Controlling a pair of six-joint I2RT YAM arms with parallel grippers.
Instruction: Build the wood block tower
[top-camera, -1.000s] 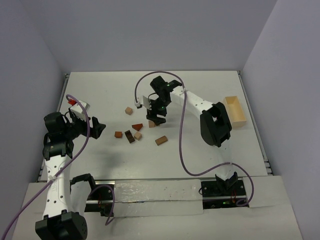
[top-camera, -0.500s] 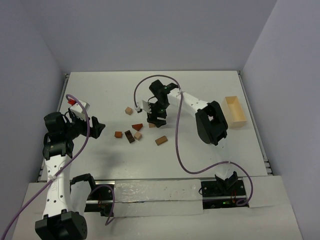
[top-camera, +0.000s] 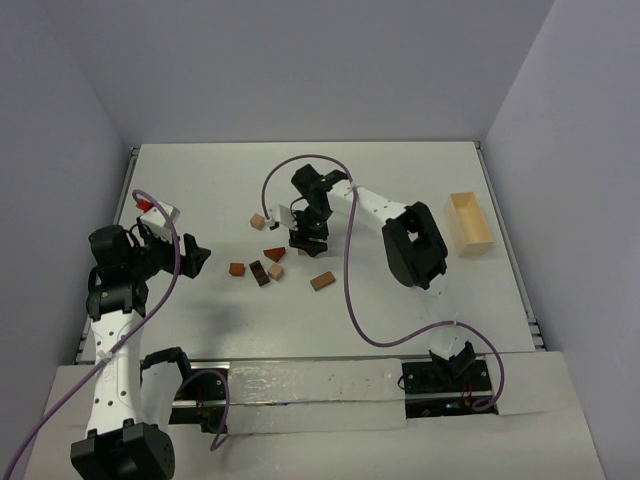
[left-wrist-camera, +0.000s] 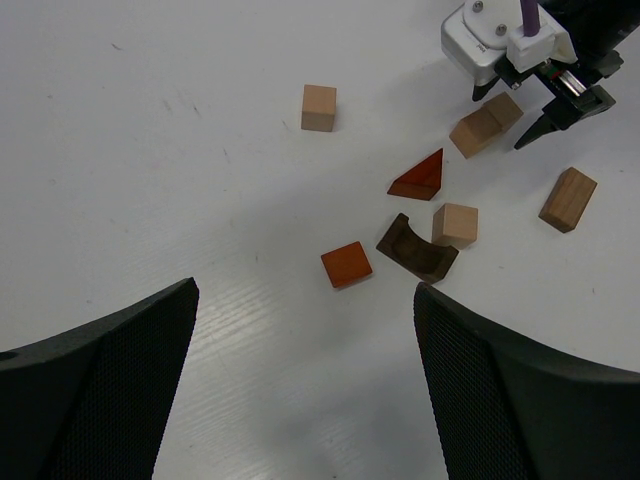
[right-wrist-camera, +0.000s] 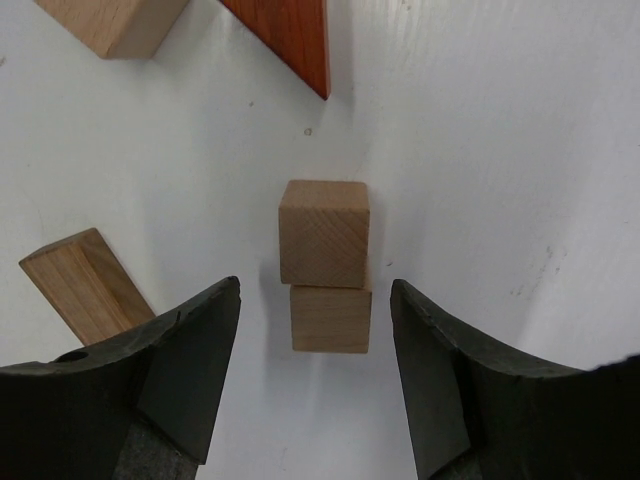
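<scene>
1. Your right gripper (right-wrist-camera: 313, 300) hangs with jaws spread, straddling two touching tan cubes (right-wrist-camera: 323, 233) on the table (top-camera: 400, 180), seemingly lined up to grasp.
2. Your left gripper (left-wrist-camera: 305, 300) hovers wide open, well apart, leaving the other blocks (left-wrist-camera: 346, 264) room.

The work surface is a white table (top-camera: 400, 170), enclosed by plain pale walls (top-camera: 300, 70) on the left, far and right sides. A pale wooden box (top-camera: 470, 222), rectangular and open-topped, rests on the table near its right edge, with its long side running near to far.
</scene>
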